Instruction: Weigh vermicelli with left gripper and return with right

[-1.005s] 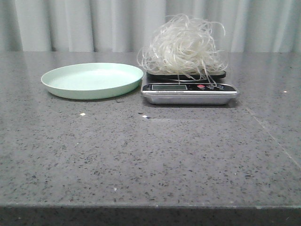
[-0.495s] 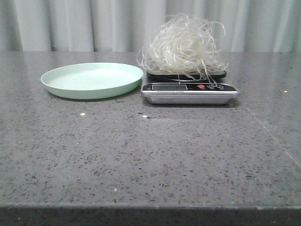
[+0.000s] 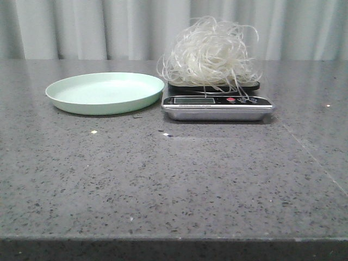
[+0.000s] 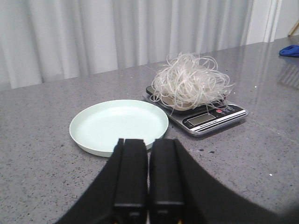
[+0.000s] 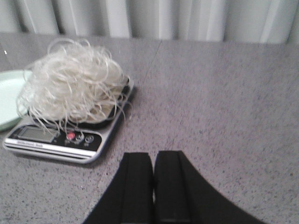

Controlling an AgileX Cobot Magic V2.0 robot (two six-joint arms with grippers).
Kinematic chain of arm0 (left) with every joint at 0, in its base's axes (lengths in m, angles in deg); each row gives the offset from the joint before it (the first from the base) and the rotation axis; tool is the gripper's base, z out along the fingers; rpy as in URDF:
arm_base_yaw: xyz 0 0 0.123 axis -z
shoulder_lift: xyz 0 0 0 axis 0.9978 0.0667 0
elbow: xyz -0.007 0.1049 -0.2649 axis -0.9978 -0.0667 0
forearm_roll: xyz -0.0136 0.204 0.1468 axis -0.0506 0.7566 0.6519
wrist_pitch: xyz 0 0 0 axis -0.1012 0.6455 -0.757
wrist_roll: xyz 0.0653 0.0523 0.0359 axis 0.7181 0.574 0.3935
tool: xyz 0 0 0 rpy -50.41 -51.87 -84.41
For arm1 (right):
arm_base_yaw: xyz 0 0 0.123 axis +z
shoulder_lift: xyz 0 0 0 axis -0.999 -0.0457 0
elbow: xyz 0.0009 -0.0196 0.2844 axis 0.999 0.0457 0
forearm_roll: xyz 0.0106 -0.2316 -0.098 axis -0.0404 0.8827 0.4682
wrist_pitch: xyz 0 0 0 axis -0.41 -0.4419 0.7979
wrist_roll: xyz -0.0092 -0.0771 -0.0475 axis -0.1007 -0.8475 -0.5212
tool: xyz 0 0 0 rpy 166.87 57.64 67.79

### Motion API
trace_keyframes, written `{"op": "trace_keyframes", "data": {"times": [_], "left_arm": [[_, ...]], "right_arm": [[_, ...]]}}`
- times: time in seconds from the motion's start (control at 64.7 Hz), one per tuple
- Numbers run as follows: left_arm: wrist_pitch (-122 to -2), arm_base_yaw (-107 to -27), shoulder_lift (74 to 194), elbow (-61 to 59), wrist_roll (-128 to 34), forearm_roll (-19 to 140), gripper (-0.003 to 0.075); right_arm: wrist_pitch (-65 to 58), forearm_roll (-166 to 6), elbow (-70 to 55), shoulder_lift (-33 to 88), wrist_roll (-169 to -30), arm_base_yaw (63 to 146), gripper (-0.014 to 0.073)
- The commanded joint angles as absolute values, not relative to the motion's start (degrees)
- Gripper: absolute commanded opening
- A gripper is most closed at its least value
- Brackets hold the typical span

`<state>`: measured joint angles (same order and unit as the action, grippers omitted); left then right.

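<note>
The vermicelli (image 3: 209, 51) sits piled on the black weighing platform of the kitchen scale (image 3: 217, 103), a loose nest of pale strands that spills past the platform's edges, a few loops drooping over the display and buttons at the front. It rests there so its weight can register, which suggests the weighing half of the job is done or nearly so; the readout is too small to read. Just beside the scale, on the robot's left, lies the pale green plate (image 3: 65, 100), bare, its rim almost touching the scale's housing, and judging by the task it is where the noodles should go back. Both stand on the grey speckled table (image 3: 174, 179), with a few small crumbs in front of them. Neither arm shows in the front view. In the left wrist view the left gripper (image 4: 148, 175) is clenched with nothing between its fingers, well back from the plate and scale, clear of the load. The right gripper (image 5: 153, 184) is likewise closed and empty, hanging near the scale's right side and facing the vermicelli, a sensible station for the return. It would need to part its fingers and take the nest from above, gathering the stray loops without dragging the scale.
</note>
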<state>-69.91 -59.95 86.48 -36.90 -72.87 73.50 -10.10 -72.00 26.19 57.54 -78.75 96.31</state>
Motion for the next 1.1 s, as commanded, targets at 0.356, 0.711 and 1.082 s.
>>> {"op": "trace_keyframes", "data": {"times": [0.356,0.711,1.082], "left_arm": [[-64.5,-59.9,87.0,-35.5,-72.9,72.6,0.0127],[-64.5,-59.9,87.0,-35.5,-72.9,72.6,0.0127],[-64.5,-59.9,87.0,-35.5,-72.9,72.6,0.0127]], "right_arm": [[-14.1,-71.9,6.6,36.1,-78.4,101.7,0.0491],[-23.7,-71.9,-18.2,14.1,-78.4,111.2,0.0605],[-36.0,-74.7,-36.1,-6.5,-78.4,112.4,0.0603]]}}
